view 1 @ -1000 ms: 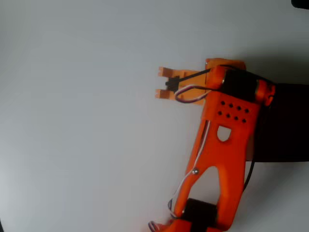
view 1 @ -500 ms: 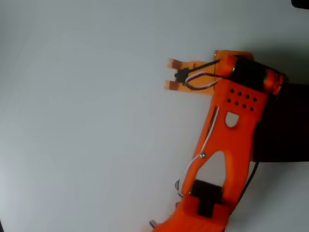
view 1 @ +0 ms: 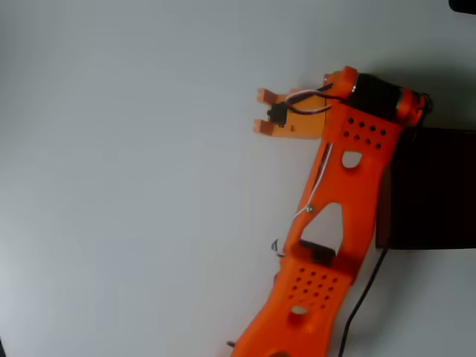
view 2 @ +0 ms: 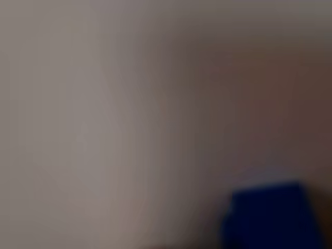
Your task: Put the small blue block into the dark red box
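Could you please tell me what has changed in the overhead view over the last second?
The orange arm stretched farther up the picture, carrying its gripper slightly up. The box and white table stayed put.

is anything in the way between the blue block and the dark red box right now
Nothing visible blocks the way. The wrist view, badly blurred, shows the small blue block close to the camera, seemingly at the gripper. In the overhead view, the dark red box lies right beside the orange arm.
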Controlling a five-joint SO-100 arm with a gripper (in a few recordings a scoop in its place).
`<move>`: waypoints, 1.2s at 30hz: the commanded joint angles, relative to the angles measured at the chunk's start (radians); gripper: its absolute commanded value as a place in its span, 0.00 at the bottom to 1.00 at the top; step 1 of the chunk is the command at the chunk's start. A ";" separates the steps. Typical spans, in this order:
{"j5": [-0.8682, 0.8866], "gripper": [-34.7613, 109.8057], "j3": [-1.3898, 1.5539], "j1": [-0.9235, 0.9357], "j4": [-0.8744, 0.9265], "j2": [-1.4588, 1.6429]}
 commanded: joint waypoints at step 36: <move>0.215 0.24 0.341 0.373 0.025 0.541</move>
